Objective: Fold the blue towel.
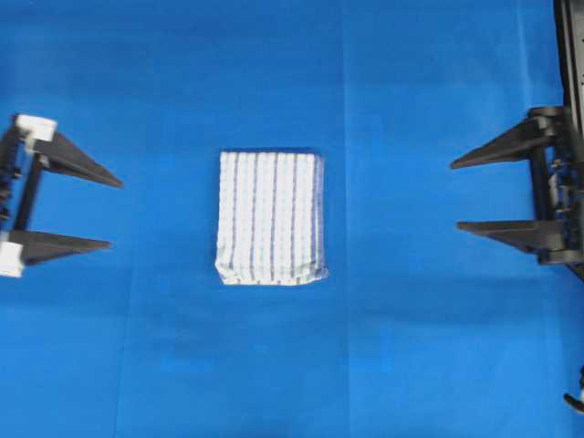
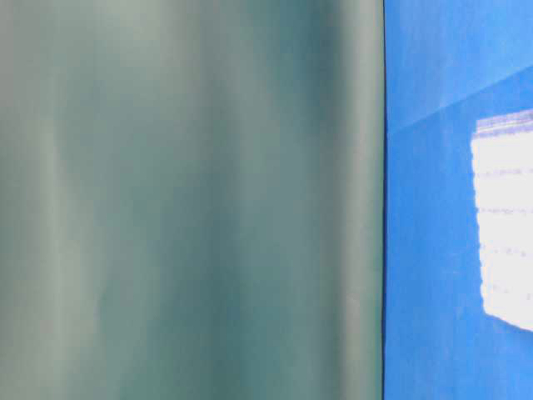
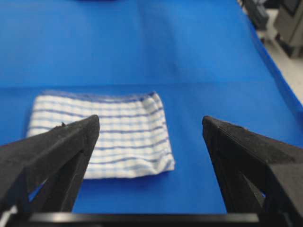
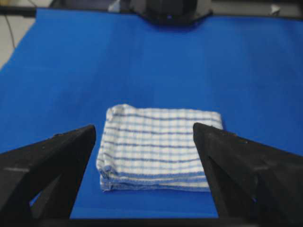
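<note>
Centrally: folded white cloth towel with blue stripes (image 1: 271, 217) on blue-covered tabletop (image 1: 411, 347) | left pincer (image 1: 116, 213) wide, empty | right pincer (image 1: 453, 195) wide, empty | both well apart from towel

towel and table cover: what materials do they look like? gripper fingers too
Blue towel: woven cloth, probably cotton; matte, with a check weave, thin blue stripes and soft stacked edges at its folds.
Table covering: smooth solid-blue sheet with straight crease lines; fabric or paper, hard to tell.
Fingers of the left gripper and right gripper: matte black, slightly grainy, likely moulded or printed plastic.
</note>
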{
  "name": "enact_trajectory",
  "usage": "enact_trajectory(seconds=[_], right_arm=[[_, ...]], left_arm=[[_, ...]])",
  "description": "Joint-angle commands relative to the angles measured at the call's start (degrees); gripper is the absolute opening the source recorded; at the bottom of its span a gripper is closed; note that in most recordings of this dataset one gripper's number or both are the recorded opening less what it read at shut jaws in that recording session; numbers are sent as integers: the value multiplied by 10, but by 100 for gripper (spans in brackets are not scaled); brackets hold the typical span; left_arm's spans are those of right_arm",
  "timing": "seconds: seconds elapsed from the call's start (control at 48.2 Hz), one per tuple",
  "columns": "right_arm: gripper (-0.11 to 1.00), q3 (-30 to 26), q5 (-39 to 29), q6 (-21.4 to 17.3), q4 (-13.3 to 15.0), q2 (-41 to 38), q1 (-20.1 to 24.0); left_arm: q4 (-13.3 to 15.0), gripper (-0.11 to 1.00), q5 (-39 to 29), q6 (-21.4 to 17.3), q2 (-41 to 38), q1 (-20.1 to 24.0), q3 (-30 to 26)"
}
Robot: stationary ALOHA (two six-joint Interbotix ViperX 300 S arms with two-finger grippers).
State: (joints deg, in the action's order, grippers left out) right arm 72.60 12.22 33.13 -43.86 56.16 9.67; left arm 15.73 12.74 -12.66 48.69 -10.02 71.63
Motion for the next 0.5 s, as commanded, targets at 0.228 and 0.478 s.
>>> enact_trajectory(seconds=[0.228,0.478], right_arm=[[87,69,10,4,0,47,-20],[87,88,29,4,-3,14,-23]], left_arm=[[-3,90,-36,-16,135,24,79],[-2,87,-68,-24,178,35,111]])
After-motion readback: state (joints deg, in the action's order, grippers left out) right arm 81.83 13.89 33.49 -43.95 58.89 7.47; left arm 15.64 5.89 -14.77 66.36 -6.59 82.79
